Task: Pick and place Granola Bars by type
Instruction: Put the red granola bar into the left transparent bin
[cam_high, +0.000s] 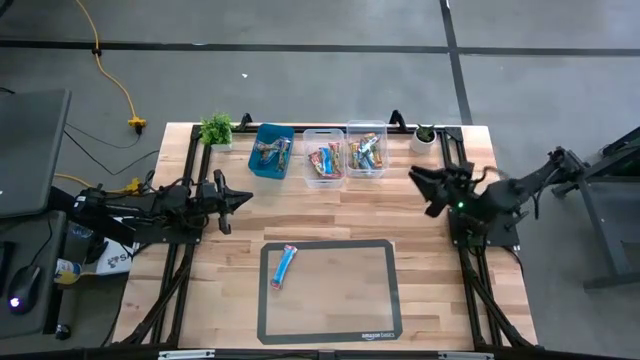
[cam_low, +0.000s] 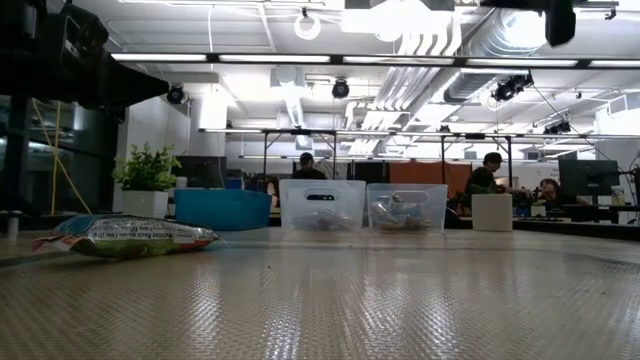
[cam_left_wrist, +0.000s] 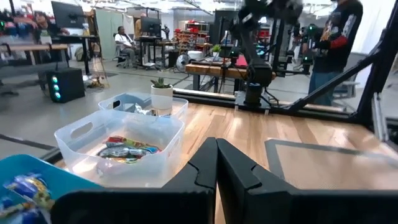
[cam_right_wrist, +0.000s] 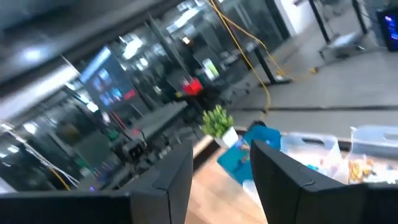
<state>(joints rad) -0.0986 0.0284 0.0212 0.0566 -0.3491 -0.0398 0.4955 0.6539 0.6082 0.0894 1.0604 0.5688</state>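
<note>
**One bar on the mat, the rest in the bins**

A single blue-wrapped bar (cam_high: 283, 266) is seen lying on the grey mat (cam_high: 385, 300) in the lower middle of the high view, near the mat's upper left corner. In the low view the same bar (cam_low: 128, 236) is shown at the left, flat on the woven surface.

Along the upper edge of the table (cam_high: 430, 280) three bins are lined up: a teal bin (cam_high: 271, 151), then two clear bins (cam_high: 323, 155) (cam_high: 366, 149) to its right. Bars are held in all three; mixed wrappers are visible in the clear ones.

The left gripper (cam_high: 245, 198) is found at the left of the high view, raised beside the teal bin, with its fingers (cam_left_wrist: 239, 177) pressed together and nothing between them. The right gripper (cam_high: 414, 176) is placed at the right of the frame, below a small potted plant (cam_high: 424, 136); its fingers (cam_right_wrist: 283, 168) are parted and nothing is held.

A leafy plant (cam_high: 216, 129) is set at the table's upper left corner. People are seen in the room behind.
</note>
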